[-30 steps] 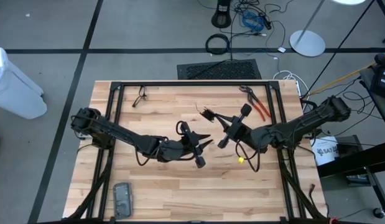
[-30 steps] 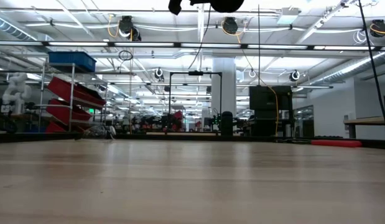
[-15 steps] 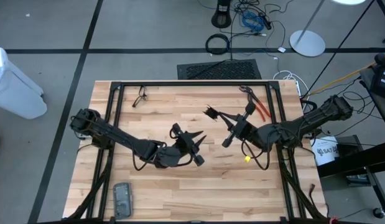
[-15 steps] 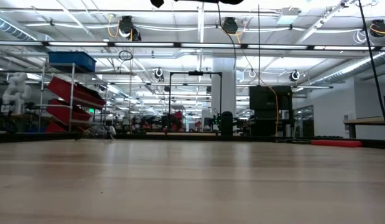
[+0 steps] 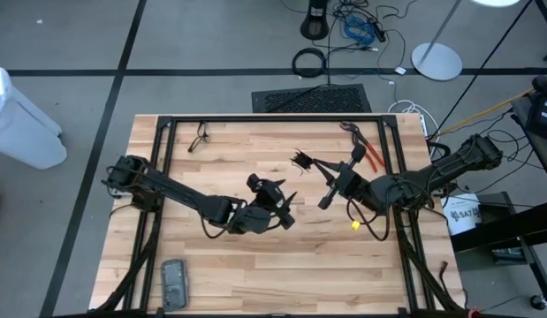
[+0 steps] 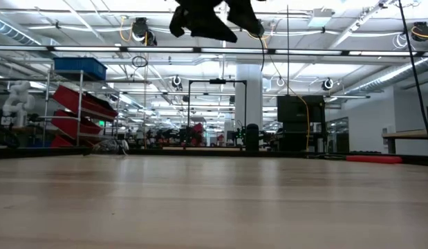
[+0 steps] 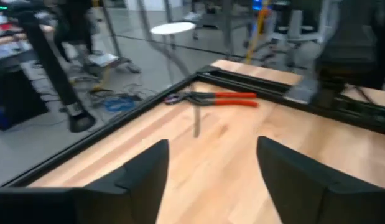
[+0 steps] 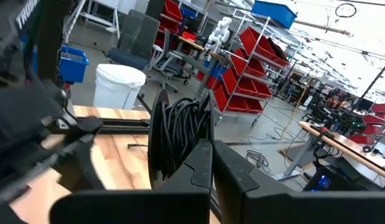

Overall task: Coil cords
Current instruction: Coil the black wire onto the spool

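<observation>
High view: the wooden worktop fills the middle of the frame, with both arms reaching toward its middle. The left gripper hangs above the centre, its fingers spread wide with nothing between them; its wrist camera looks across bare wood to the red-handled pliers lying near the far right edge. It seems to have let go and stands free, probably so the other arm can carry the bundle alone.

The right gripper is raised just beside it, fingers clenched on the cord. Its own camera shows the thin black line gathered into a bunch of loops standing up between the fingers, so the coil is held off the wood and kept from springing apart. From above, a dark clump past the fingertips appears to be the same bundle, though it is too small to be sure, and the pale end piece cannot be made out.

A small yellow tag hangs by the right arm's wiring.
</observation>
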Available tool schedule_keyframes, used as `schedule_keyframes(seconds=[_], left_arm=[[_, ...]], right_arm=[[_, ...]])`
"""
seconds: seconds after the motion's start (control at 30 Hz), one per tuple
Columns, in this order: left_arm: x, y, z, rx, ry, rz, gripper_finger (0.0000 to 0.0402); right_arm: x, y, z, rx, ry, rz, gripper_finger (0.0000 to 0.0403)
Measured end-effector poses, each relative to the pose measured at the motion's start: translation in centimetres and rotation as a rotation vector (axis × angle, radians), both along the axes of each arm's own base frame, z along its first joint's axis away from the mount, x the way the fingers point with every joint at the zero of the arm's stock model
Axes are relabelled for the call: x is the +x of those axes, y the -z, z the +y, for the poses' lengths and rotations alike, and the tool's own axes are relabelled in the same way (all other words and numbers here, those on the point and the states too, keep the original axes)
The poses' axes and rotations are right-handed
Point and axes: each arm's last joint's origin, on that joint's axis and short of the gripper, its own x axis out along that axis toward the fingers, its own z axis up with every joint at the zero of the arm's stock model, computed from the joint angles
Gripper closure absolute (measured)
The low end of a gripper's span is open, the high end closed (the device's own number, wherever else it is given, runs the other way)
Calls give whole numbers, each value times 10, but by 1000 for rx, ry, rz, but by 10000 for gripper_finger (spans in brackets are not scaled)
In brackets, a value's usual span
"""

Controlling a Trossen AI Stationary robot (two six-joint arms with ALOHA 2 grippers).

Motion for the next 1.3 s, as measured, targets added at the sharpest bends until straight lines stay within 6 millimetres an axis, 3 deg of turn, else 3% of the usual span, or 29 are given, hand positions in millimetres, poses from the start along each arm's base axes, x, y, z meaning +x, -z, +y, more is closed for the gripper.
schedule_keyframes(seconds=[0.17,0.63,1.07,1.3], left_arm=[[12,13,5,-1,-58,-55,117],[42,51,18,55,-120,-151,114],[46,46,16,164,-120,-202,117],[49,47,19,158,-40,-209,165]], right_arm=[[0,0,0,4,0,-3,403],[-14,-10,7,21,-54,-42,403],[-16,-8,10,22,-69,-22,403],[-16,-8,10,23,-69,-24,403]])
